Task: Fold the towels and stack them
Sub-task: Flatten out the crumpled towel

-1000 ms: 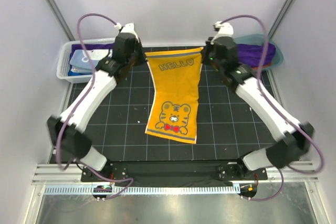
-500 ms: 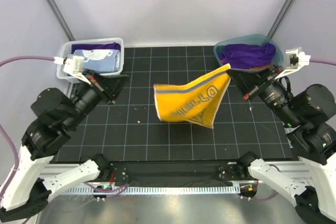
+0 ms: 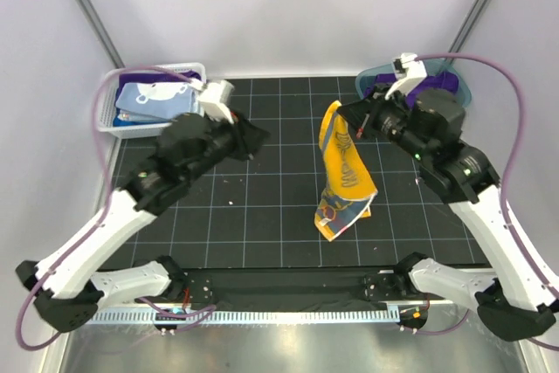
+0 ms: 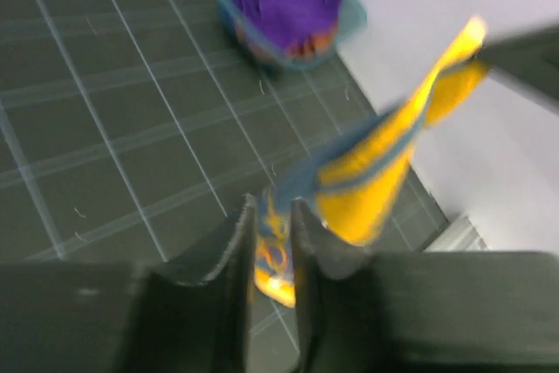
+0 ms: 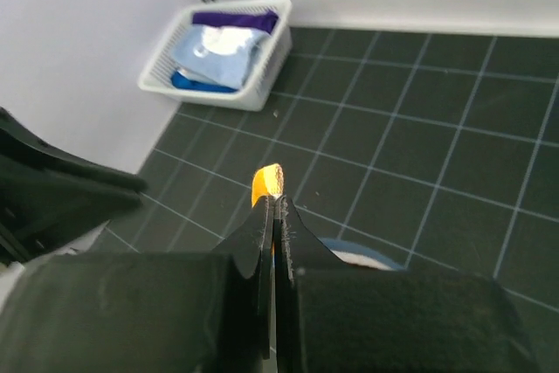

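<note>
At the far left corner of the dark gridded surface point(image 3: 279, 207) stands a white mesh basket point(image 3: 105, 113), with a light blue towel point(image 3: 147, 98) lying folded in it and a deep purple towel point(image 5: 234, 18) tucked along its far side. Next comes the left arm, reaching in over the left half of the surface; the left claw point(image 4: 272, 211) has its jaws a narrow way apart and nothing between them. The yellow-orange cloth seen through the gap lies well beyond it. Right of the middle hangs the yellow-orange towel point(image 3: 345, 163), a long twisted drape with navy trim and lettering. Its top corner is pinched above the surface and its lower end is bunched nearer the front edge, on the surface or just above it; I cannot tell which. The right claw point(image 5: 273, 205) is pressed together on that top corner, a sliver of orange edge showing above its fingertips point(image 5: 265, 216) in the wrist view. At the far right corner sits the teal tub point(image 3: 464, 92), partly hidden by the right arm, with more purple cloth point(image 4: 284, 8) heaped inside.
</note>
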### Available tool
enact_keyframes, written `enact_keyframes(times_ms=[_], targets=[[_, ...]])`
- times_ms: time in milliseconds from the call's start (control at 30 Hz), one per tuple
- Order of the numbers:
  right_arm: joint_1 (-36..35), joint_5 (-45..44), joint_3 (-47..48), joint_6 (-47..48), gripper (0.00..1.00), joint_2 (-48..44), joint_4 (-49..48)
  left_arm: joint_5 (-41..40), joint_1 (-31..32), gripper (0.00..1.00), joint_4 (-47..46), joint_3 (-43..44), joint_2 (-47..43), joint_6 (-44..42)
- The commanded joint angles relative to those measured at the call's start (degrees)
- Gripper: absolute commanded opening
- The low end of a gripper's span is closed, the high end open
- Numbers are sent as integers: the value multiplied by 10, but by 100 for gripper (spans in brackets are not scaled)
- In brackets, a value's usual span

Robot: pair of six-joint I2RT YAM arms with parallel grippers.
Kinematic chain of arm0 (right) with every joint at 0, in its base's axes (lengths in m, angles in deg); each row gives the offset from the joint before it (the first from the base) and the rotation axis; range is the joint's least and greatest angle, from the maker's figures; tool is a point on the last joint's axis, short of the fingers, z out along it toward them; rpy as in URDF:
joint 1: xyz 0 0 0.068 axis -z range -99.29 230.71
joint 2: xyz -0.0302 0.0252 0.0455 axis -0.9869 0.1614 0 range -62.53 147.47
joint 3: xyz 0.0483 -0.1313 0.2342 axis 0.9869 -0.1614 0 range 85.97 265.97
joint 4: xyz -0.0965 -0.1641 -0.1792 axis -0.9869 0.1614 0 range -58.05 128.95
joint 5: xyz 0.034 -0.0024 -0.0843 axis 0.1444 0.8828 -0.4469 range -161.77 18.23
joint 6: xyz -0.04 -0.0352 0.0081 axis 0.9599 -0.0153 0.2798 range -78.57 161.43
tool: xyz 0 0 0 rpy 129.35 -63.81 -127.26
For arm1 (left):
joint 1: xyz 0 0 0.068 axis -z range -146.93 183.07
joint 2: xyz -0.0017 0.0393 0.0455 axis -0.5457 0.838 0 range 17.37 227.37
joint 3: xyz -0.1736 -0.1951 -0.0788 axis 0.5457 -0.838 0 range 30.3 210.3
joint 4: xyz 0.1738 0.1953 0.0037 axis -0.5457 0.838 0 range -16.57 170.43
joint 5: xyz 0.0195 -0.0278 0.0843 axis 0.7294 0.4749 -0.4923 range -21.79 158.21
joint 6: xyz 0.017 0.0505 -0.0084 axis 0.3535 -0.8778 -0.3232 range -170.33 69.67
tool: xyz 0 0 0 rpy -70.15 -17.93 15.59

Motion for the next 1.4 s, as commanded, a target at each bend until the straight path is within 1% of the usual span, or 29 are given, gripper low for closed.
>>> enact_keyframes(times_ms=[0,33,100,133,167,233,267,300,367,400,433,500,533,567,600,633,733,800,900,1000,1033,1133,1233,1300,1367], targets=[[1,-20,5,21,1,4,-18,91,0,34,-122,-105,7,36],[1,-21,6,25,1,10,-17,86,0,41,-156,-120,9,37],[1,-52,11,34,1,38,-10,79,-1,45,-175,-149,21,43],[1,-61,12,37,1,48,-8,78,-2,50,-185,-152,28,43],[1,-67,12,39,1,59,-7,78,-3,53,-186,-155,34,43],[1,-74,9,38,1,81,-7,78,-9,57,-191,-155,64,43],[1,-77,5,36,1,84,-12,57,-13,57,-191,-155,78,44],[1,-79,-9,30,1,85,-16,57,-18,59,-193,-156,88,57],[1,-86,-25,27,1,79,-17,70,-40,61,-221,-169,120,73],[1,-94,-43,25,1,76,-13,96,-49,62,-237,-179,129,95],[1,-115,-53,24,1,65,-7,118,-62,63,-252,-197,139,111],[1,-161,-88,21,1,52,32,165,-87,63,-311,-215,167,136],[2,-217,-104,15,1,46,48,176,-91,63,-323,-219,176,149],[5,-244,-122,13,1,30,71,184,-92,63,-333,-222,196,149],[12,-258,-165,9,1,22,75,207,-92,63,-351,-220,209,151],[35,-259,-185,-1,1,16,78,222,-92,63,-359,-216,223,155],[62,-261,-258,-12,1,1,78,268,-90,61,-379,-182,296,165],[81,-271,-293,-30,1,4,81,280,-88,60,-384,-157,346,169],[88,-285,-310,-56,1,19,84,304,-80,58,-384,-129,403,169],[100,-314,-333,-73,1,36,89,317,-72,58,-386,-117,435,163],[107,-316,-341,-75,1,41,82,320,-70,58,-386,-110,454,162],[131,-300,-370,-85,1,42,61,324,-66,56,-381,-114,474,162],[146,-297,-380,-84,1,48,53,298,-66,57,-374,-144,464,166],[154,-290,-383,-82,1,51,49,273,-66,59,-360,-157,455,174],[160,-281,-386,-82,1,55,38,267,-66,61,-368,-184,443,183]])
